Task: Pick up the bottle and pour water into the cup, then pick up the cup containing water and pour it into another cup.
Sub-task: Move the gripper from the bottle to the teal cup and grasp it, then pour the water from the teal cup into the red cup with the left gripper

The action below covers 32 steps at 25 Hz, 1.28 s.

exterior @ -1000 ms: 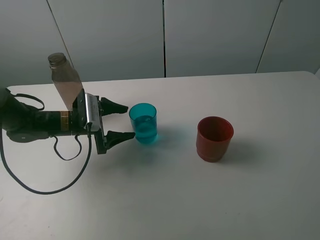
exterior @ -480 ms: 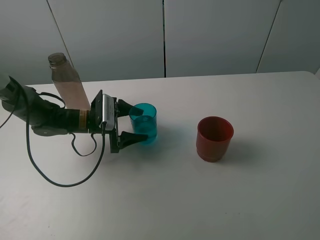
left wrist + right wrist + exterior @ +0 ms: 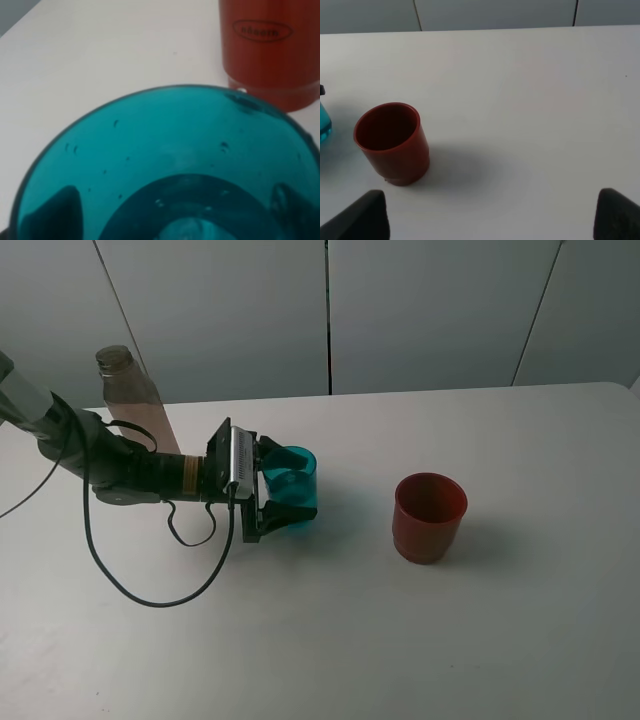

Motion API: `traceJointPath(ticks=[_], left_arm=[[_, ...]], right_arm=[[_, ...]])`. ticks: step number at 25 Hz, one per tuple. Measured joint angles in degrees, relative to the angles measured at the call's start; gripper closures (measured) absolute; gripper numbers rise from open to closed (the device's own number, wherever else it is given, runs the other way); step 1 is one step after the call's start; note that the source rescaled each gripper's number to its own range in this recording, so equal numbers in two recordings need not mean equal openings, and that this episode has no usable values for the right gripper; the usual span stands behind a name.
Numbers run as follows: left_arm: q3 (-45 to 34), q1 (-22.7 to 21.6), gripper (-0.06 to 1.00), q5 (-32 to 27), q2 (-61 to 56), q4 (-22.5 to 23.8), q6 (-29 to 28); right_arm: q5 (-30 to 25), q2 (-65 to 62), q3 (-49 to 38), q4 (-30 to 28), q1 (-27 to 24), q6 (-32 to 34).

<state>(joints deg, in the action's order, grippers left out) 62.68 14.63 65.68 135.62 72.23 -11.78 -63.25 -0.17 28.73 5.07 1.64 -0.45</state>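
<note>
**Translucent teal-blue plastic tumbler (image 3: 306,474) between the left hand's fingers**

It stands upright on the white bench (image 3: 500,630). The left hand (image 3: 287,482) has one finger on each side of it. I cannot tell whether they press its wall. The squat opaque red-brown cup (image 3: 430,515) stands well apart, toward the right arm's side. The tall smoky brown-grey plastic bottle (image 3: 128,400) stands behind the left arm. The right hand (image 3: 490,217) hangs above the bench with its fingers wide apart.

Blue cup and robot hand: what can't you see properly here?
High view: the left gripper partly covers the teal cup, so its grip is unclear.
High view: the arm hides the base of the bottle.
Left wrist view: the edge cuts off the cup's bottom.
</note>
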Motion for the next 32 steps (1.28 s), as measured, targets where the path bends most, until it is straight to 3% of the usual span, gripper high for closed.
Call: traceJointPath(ticks=[1, 2, 3, 23, 32], left_arm=[[0.0, 0.1, 0.26, -0.3, 0.0, 0.0, -0.1], [0.0, 0.3, 0.66, -0.7, 0.0, 0.0, -0.3], [0.0, 0.4, 0.76, -1.0, 0.0, 0.0, -0.8], [0.0, 0.5, 0.76, -1.1, 0.0, -0.1, -2.7], [0.0, 2.1, 0.76, -5.7, -7.6, -0.7, -4.5]], right_arm=[[0.0, 0.0, 0.0, 0.0, 0.0, 0.0], [0.0, 0.0, 0.0, 0.0, 0.0, 0.0], [0.0, 0.0, 0.0, 0.0, 0.0, 0.0], [0.0, 0.0, 0.0, 0.0, 0.0, 0.0], [0.0, 0.0, 0.0, 0.0, 0.0, 0.0]])
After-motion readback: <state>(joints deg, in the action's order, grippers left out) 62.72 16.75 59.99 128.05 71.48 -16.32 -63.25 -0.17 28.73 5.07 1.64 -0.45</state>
